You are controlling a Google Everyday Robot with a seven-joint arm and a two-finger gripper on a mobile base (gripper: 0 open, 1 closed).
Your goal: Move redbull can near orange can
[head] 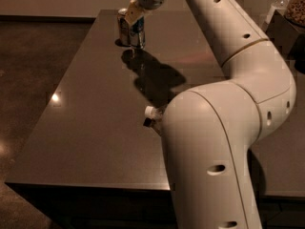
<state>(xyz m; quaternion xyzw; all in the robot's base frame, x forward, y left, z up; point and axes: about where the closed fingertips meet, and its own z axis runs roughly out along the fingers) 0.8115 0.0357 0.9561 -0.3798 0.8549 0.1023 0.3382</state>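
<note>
The redbull can (138, 34), slim and blue-and-silver, stands upright at the far end of the dark table (90, 123). The orange can (124, 28) stands right beside it on its left, touching or nearly touching. My gripper (135, 12) reaches down from above, and its tan fingers (131, 15) are closed around the top of the redbull can. The arm runs from the top of the view down to the large white body at the right.
A small bottle with a white cap (151, 115) lies on the table, partly hidden behind my arm's base. A jar of snacks (296, 5) and a clear bottle (278, 6) stand on a side surface at the far right.
</note>
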